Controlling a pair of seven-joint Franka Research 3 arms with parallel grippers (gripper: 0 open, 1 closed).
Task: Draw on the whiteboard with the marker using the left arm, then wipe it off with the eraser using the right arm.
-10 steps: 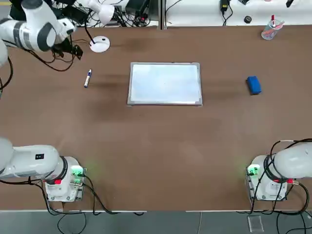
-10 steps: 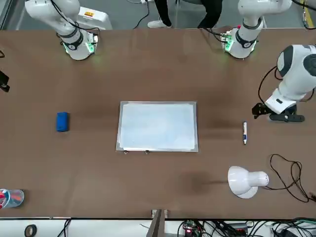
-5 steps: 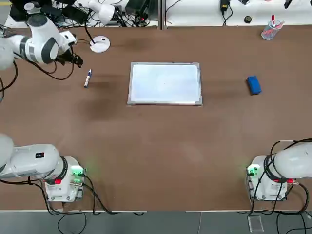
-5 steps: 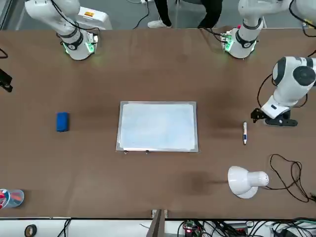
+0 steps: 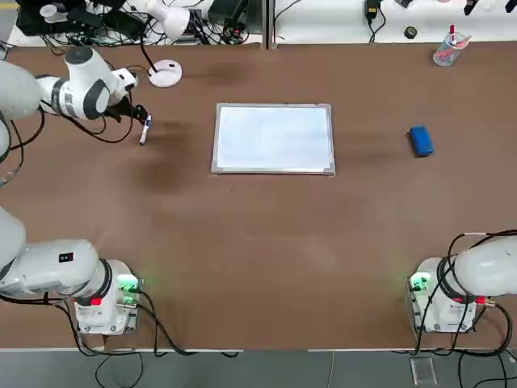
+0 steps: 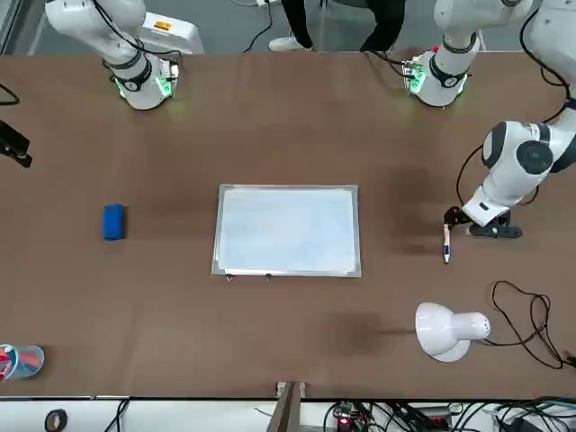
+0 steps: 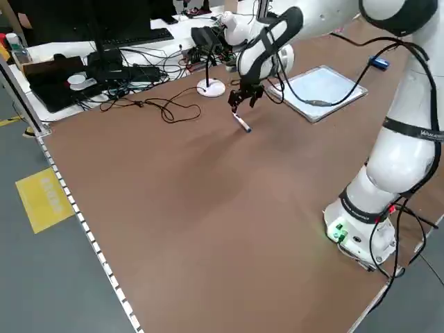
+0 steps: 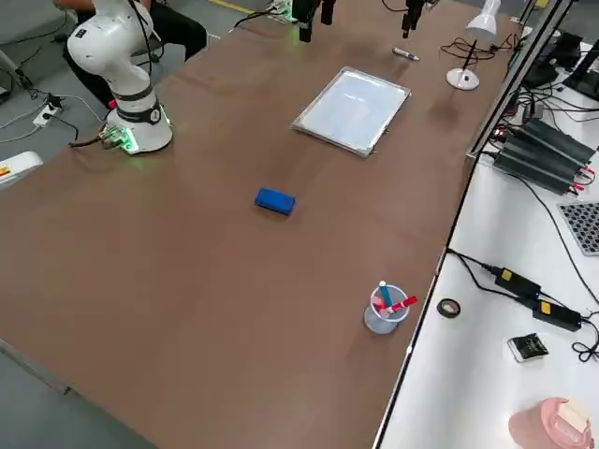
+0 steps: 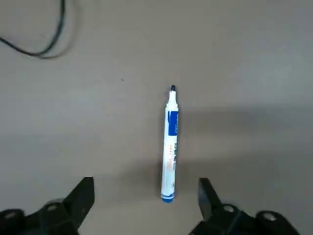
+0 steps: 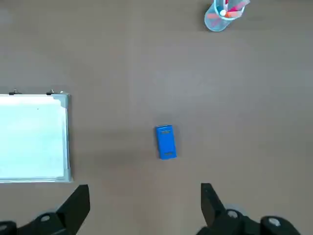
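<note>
the desk (image 5: pixel 283 242) extends past the whiteboard (image 5: pixel 273 139) on all four sides; the widest open span lies between the whiteboard's near edge and the arm bases. a strip of desk surface separates the whiteboard's left edge from the marker (image 9: pixel 169 147), and a second strip separates its right edge from the eraser (image 10: pixel 166 142). at the far edge of the desk, the lamp (image 5: pixel 166 74) stands on the left and the cup of pens (image 5: pixel 451 50) on the right. the left end effector (image 9: pixel 146 196) is located over the far left of the desk, at the marker. its fingers are wide open, one to each side of the marker's line; nothing is gripped. the marker lies flat on the desk. the right end effector (image 10: pixel 145 198) is located over the right side of the desk, fingers wide open, holding nothing. the eraser rests on the desk, apart from it.
</note>
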